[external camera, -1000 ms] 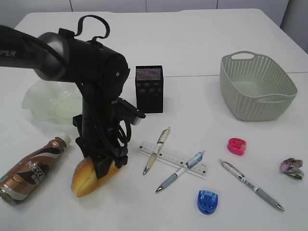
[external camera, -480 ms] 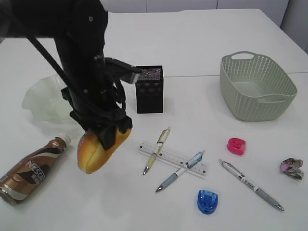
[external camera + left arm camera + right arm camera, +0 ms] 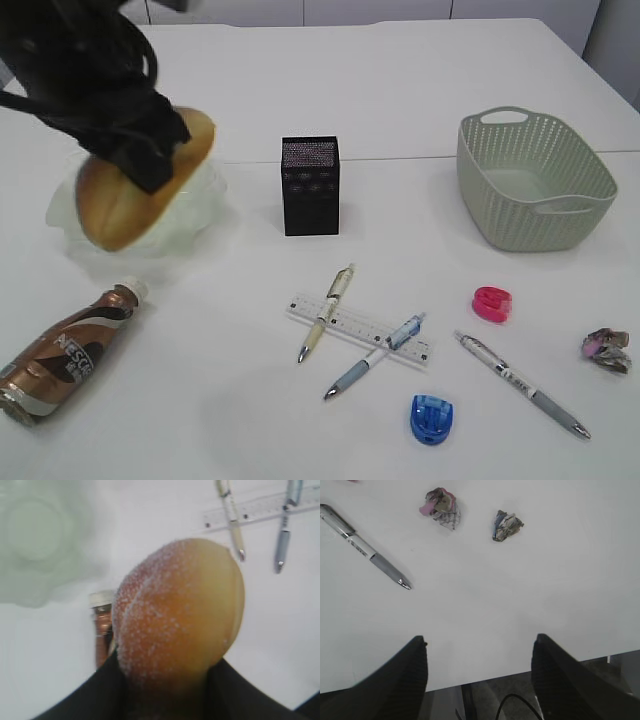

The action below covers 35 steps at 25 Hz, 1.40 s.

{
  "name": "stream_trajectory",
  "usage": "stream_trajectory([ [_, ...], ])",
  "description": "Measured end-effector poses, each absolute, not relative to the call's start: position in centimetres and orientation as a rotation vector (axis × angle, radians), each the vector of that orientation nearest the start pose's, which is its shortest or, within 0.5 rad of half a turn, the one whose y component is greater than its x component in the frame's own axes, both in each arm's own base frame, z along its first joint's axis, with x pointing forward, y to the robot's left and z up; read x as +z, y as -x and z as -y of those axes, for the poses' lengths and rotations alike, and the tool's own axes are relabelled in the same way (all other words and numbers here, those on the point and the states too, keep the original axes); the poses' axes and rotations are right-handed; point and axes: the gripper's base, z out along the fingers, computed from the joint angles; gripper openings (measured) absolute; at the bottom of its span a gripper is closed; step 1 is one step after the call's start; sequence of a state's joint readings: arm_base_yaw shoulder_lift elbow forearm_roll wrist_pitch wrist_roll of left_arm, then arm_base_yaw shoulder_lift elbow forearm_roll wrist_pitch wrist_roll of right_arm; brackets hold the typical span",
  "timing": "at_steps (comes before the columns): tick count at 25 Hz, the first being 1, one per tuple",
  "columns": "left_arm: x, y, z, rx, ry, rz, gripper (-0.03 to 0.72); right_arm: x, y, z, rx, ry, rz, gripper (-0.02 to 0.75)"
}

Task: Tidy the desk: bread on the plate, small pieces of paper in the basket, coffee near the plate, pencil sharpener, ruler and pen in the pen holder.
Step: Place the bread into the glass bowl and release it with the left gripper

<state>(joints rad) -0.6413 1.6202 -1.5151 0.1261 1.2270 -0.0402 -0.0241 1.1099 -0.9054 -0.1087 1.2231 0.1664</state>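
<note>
My left gripper is shut on the golden-brown bread and holds it in the air over the desk beside the coffee, not yet over the pale green plate at the far left. In the left wrist view the bread fills the middle, with the plate below it at upper left. The coffee lies on its side in front of the plate. The ruler lies mid-desk under two pens. The black pen holder stands behind them. My right gripper is open and empty over the desk's near edge.
The basket sits at the back right. A pink sharpener, a blue sharpener, a third pen and a crumpled paper lie front right. Two paper balls lie ahead of the right gripper.
The left gripper lifted the bread off the desk beside the coffee and raised it almost straight up. Nothing else moved.
</note>
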Motion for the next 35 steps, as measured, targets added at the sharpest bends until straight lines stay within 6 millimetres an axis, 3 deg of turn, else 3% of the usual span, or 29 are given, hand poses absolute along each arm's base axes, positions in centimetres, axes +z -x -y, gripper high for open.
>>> stream_trajectory([
  [7, 37.1, -28.9, 16.5, 0.234, -0.523, -2.383, 0.245, 29.7, -18.1, 1.4, -0.13, -0.24, -2.892, 0.509],
  [16, 38.6, -33.4, 13.0, 0.176, -0.265, -2.122, 0.245, 29.7, -18.1, 1.4, -0.131, -0.24, -2.895, 0.509],
  [19, 37.3, -35.9, 11.2, 0.159, -0.169, -2.112, 0.245, 29.7, -18.1, 1.4, -0.131, -0.24, -2.895, 0.509],
  [25, 31.4, -40.7, 8.9, 0.123, -0.033, -2.211, 0.246, 29.7, -18.1, 1.4, -0.131, -0.24, -2.895, 0.509],
  [35, 23.3, -44.1, 9.6, 0.113, -0.068, -2.336, 0.248, 29.7, -18.1, 1.1, -0.089, -0.25, -2.898, 0.508],
])
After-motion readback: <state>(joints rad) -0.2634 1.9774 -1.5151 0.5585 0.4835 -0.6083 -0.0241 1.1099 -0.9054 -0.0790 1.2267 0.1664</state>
